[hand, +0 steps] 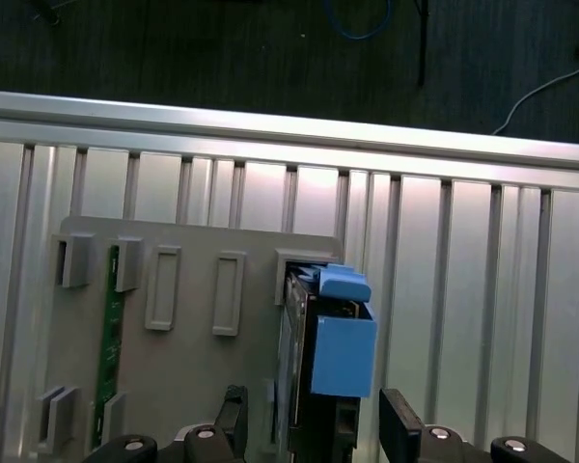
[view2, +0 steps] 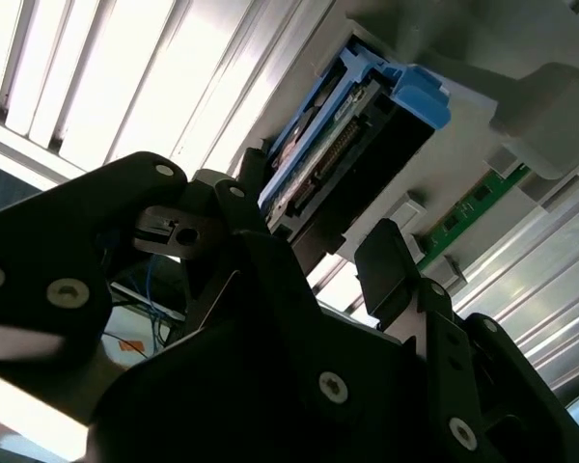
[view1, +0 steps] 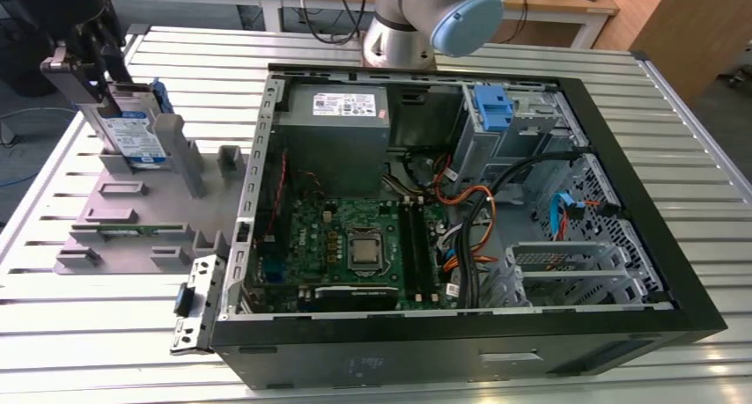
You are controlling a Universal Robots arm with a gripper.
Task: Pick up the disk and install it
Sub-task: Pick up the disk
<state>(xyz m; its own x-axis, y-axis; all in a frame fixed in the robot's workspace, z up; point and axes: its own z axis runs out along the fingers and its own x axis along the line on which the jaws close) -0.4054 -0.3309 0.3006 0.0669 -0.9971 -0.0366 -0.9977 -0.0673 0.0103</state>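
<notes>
At the exterior view's left the gripper [view1: 104, 85] points down over the grey fixture [view1: 153, 206], where the disk [view1: 132, 133] stands upright on edge in a slot. In both wrist views the fingers [hand: 400, 429] are spread wide, one on either side of the disk, not closed on it. The disk's white-and-blue label cannot be read. To the right lies the open computer case [view1: 470, 342], with a white sticker on its power-supply box [view1: 335, 131].
</notes>
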